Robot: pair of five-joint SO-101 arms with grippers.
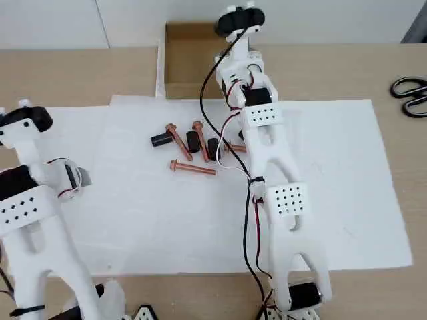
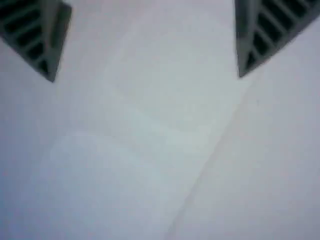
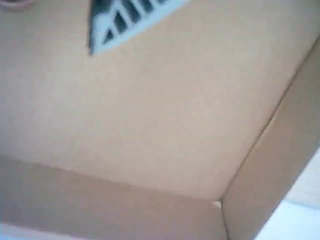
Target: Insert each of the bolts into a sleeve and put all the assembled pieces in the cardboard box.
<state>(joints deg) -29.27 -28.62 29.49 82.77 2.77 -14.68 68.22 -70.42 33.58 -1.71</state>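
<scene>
Several copper bolts lie on the white paper mid-table, one (image 1: 192,167) apart at the front, others (image 1: 179,141) (image 1: 200,139) among black sleeves (image 1: 161,140) (image 1: 193,141) (image 1: 213,148). The cardboard box (image 1: 190,63) stands at the table's far edge. My right gripper (image 1: 239,19) hangs over the box; in its wrist view one grey finger (image 3: 120,25) shows above the bare box floor (image 3: 150,125), with the other finger hidden. My left gripper (image 2: 145,77) is open over bare paper at the table's left, well away from the bolts, with nothing between its fingers.
The white paper sheet (image 1: 333,173) covers most of the tabletop. Black-handled scissors (image 1: 410,95) lie at the far right edge. The right arm's cable (image 1: 220,143) drapes across the cluster of bolts and sleeves.
</scene>
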